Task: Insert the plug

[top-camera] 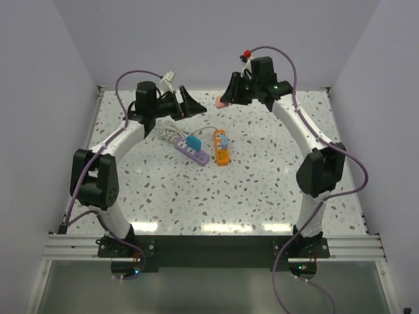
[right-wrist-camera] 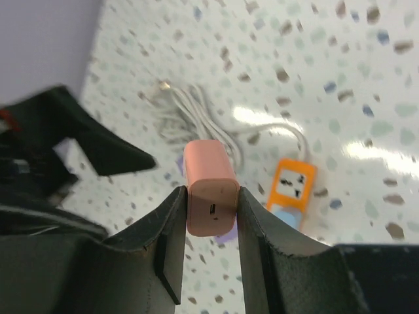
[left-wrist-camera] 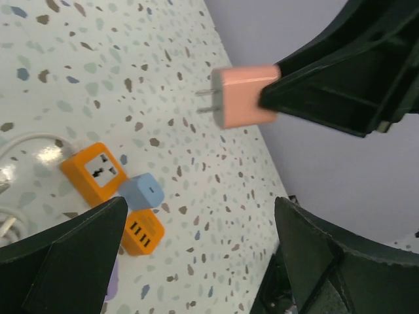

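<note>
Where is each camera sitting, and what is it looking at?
Top camera: high behind the arms, looking down at the table; both arms show whole, bases at the bottom.
Left wrist camera: rides the left arm, looking across at the pink plug in the right jaws; the open left jaws frame the bottom.
Right wrist camera: rides the right arm, looking down past that plug, clamped in the right jaws, to the white cable.
Shared: both wrist views show the pink plug and the orange power strip.

Bright overhead light, blurry close-ups.
</note>
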### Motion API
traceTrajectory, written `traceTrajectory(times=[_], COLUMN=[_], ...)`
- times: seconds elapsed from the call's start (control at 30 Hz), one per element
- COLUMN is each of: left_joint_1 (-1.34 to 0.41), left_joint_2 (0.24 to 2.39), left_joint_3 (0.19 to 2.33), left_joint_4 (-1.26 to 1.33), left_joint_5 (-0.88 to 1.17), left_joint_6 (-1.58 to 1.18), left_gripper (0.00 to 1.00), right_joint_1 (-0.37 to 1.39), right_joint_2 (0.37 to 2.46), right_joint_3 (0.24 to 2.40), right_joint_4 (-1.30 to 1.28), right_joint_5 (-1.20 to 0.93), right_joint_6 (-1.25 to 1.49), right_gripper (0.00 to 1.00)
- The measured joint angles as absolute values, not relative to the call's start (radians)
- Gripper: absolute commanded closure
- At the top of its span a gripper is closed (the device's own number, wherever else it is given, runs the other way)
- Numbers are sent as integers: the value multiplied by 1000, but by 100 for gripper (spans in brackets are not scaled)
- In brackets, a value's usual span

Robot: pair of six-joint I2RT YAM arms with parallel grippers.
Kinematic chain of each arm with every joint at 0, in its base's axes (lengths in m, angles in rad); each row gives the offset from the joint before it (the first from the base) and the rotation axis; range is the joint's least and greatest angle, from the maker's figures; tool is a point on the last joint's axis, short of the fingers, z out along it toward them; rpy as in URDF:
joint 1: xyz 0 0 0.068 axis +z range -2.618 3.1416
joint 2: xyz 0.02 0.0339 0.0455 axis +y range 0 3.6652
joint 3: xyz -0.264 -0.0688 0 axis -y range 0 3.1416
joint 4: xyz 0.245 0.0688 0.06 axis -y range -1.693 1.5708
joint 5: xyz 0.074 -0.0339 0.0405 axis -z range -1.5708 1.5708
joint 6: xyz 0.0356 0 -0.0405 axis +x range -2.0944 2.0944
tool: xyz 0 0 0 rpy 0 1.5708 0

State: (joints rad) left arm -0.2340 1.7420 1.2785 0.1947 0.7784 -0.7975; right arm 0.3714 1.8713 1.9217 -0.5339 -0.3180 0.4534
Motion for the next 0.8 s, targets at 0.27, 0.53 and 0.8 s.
traceTrajectory(times=[0.27, 0.53, 0.8], left_joint_1=[-272, -315, -315], left_joint_2=[1816, 1881, 1882], left_joint_3=[1418, 1450, 1455], left_joint_4=[-113, -233, -273], left_joint_5=[657, 614, 575], left_joint_6=[-542, -456, -407], left_gripper=[0, 0, 0], right_joint_1=[399, 429, 453], right_joint_2=[2167, 2262, 2276], right_joint_3=[2136, 2313, 2286], right_joint_4=[-851, -1032, -1118], right_joint_5=[-221, -138, -59], right_joint_6=[378, 309, 266], right_gripper=[100, 100, 100])
